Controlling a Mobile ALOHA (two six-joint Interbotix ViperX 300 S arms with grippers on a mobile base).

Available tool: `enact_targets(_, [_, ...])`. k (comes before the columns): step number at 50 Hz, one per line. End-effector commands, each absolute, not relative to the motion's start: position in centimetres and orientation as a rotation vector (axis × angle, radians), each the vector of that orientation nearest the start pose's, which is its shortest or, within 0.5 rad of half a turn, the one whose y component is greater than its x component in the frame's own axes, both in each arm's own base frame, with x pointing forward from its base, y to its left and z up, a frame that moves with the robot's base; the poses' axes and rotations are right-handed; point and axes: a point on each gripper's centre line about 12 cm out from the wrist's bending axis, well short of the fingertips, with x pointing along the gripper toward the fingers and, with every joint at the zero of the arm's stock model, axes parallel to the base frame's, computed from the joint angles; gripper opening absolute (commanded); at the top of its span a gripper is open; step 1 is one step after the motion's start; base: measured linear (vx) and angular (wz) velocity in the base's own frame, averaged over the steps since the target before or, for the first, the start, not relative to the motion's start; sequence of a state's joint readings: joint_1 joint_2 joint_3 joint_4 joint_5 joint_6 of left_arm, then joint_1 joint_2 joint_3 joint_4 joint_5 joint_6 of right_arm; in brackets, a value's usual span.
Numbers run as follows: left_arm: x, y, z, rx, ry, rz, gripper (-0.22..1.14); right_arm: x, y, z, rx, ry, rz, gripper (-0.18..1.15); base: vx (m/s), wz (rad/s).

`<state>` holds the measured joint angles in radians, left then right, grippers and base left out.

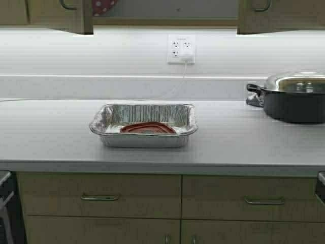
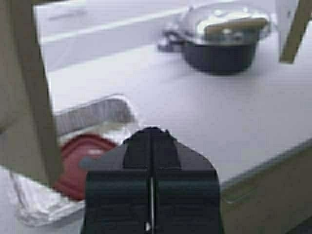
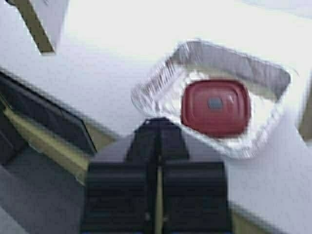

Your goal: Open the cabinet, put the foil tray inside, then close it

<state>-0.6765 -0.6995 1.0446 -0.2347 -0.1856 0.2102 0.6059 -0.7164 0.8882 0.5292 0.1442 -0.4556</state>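
The foil tray (image 1: 147, 114) sits on the grey counter (image 1: 51, 137) at centre, with a flat red lid (image 1: 147, 128) on its bottom. Above it, the cabinet's two doors (image 1: 76, 15) (image 1: 279, 15) stand swung outward, so the inside (image 1: 167, 10) shows between them. Neither arm appears in the high view. My left gripper (image 2: 152, 131) is shut and empty, high above the counter beside a door edge (image 2: 34, 97), with the tray (image 2: 92, 114) below it. My right gripper (image 3: 158, 122) is partly open and empty, above the tray's (image 3: 161, 78) near rim.
A dark pot with a steel lid (image 1: 294, 99) stands at the counter's right end. A wall outlet with a plugged-in cord (image 1: 181, 49) is behind the tray. Drawers (image 1: 100, 195) run under the counter. A red dotted object (image 1: 103, 6) lies inside the cabinet.
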Motion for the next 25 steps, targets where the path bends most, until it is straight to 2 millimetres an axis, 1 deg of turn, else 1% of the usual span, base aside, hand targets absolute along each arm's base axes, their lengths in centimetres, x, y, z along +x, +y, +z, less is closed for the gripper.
enact_targets(1, [21.8,-19.2,27.7,0.033,0.129,-0.678,0.04,23.1,18.5,32.3,-0.024,0.237,0.673,0.06,-0.03,0.05])
enact_targets(3, [22.6,-20.3,27.6,0.027,0.125,-0.684,0.03,24.2,19.4,32.3,-0.038,0.243,0.672,0.09,-0.03,0.05])
enact_targets(8, [24.8,-22.6,26.8,0.014,0.124,-0.676,0.03,26.9,21.3,31.9,-0.072,0.253,0.663,0.08,-0.03,0.05])
enact_targets(12, [26.7,-24.2,26.4,0.005,0.112,-0.667,0.03,29.3,22.1,32.0,-0.080,0.243,0.634,0.07,-0.02,0.04])
enact_targets(19, [30.3,-26.4,26.1,-0.002,0.096,-0.639,0.03,33.3,22.0,31.4,-0.078,0.262,0.571,0.07,-0.01,0.03])
enact_targets(25, [33.9,-27.0,25.9,-0.011,0.089,-0.592,0.03,36.1,21.3,30.4,-0.082,0.286,0.520,0.07,0.00,0.02])
